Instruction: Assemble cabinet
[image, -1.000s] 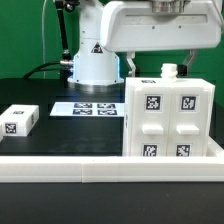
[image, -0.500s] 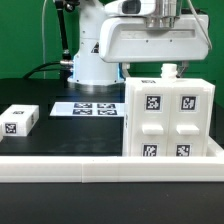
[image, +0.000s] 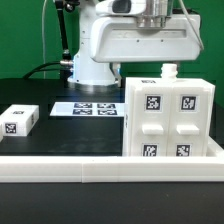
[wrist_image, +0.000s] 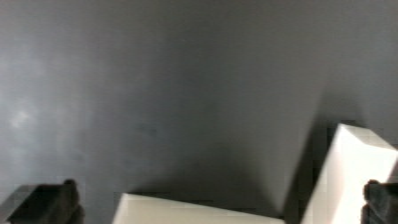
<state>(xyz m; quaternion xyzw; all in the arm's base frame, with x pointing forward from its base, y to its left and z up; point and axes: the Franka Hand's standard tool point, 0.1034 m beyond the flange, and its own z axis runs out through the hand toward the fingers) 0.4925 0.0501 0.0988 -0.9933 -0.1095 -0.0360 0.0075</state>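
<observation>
The cabinet body (image: 168, 118) is a white box with several square tags on its front. It stands upright at the exterior view's right, just behind the white front rail. A small white panel (image: 18, 120) with three tags lies at the exterior view's left. My hand's white housing (image: 140, 40) hangs above and behind the cabinet body, and its fingers do not show clearly there. In the wrist view my gripper (wrist_image: 214, 205) is open and empty, with its fingertips (wrist_image: 50, 203) far apart. White cabinet surfaces (wrist_image: 365, 170) lie below it over the black table.
The marker board (image: 88, 108) lies flat on the black table behind the panel, in front of the robot's base (image: 92, 68). A white rail (image: 110, 165) runs along the table's front edge. Black table (image: 70, 130) lies between the panel and the cabinet body.
My hand has moved toward the exterior view's left, above the cabinet body. The cabinet body and the small panel have not moved.
</observation>
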